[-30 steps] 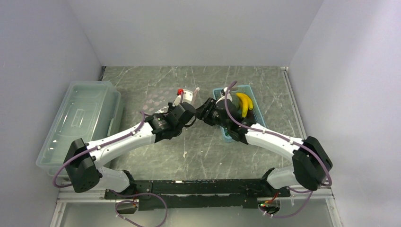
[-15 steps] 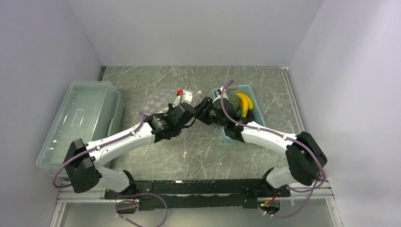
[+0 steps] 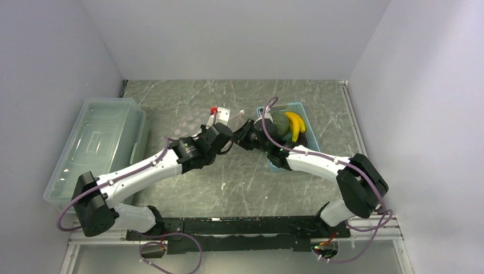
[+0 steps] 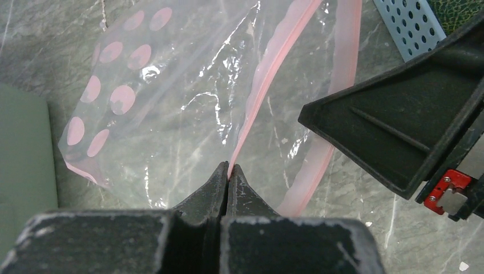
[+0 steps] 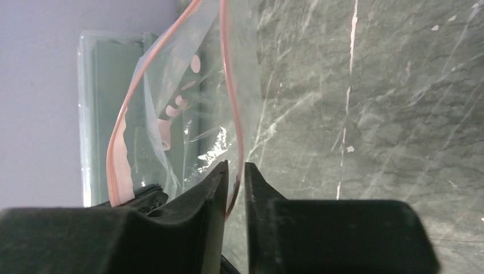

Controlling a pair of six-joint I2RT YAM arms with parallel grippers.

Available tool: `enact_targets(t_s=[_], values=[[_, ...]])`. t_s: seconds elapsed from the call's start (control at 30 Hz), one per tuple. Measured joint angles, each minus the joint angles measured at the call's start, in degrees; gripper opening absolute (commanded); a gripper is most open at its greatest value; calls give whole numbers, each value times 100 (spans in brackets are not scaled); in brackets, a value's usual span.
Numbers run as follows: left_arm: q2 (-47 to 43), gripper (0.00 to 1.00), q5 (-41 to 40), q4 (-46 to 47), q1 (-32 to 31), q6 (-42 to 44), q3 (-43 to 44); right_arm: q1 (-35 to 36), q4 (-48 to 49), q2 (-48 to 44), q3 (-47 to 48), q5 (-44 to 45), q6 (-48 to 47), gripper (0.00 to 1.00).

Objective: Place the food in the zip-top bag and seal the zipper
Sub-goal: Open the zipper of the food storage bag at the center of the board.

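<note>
The clear zip-top bag [image 3: 191, 119] with pink dots lies on the table left of centre, and its mouth faces the basket. My left gripper [image 3: 225, 130] is shut on one side of the pink zipper [image 4: 268, 74], pinched at the fingertips [image 4: 229, 169]. My right gripper [image 3: 238, 130] faces it from the right. Its jaws [image 5: 235, 171] stand a narrow gap apart, and the other zipper side [image 5: 228, 68] passes between them. The bag's mouth gapes open [image 5: 171, 114]. The yellow banana [image 3: 294, 124] and a dark green fruit [image 3: 279, 120] lie in the basket. The other food is hidden.
A light-blue perforated basket [image 3: 273, 160] stands right of centre, under my right arm; its corner shows in the left wrist view [image 4: 408, 25]. A large translucent bin [image 3: 97, 148] stands at the left edge. Grey walls enclose the table.
My right gripper has narrowed its jaws at the bag's mouth. My left gripper has shifted slightly left and away, still holding the zipper.
</note>
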Motion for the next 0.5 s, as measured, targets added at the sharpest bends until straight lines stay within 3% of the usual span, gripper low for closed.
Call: enact_targets(t_s=[0.07, 0.13, 0.27, 0.5], values=[[-37, 2, 2, -7, 0, -13, 0, 0, 48, -2, 0, -4, -7, 0], [-63, 13, 4, -13, 0, -26, 0, 0, 68, -4, 0, -7, -20, 0], [-83, 26, 0, -61, 2, -59, 0, 7, 61, -63, 0, 20, -74, 0], [-83, 39, -50, -219, 2, -149, 9, 116, -7, -293, 11, 212, -330, 0]])
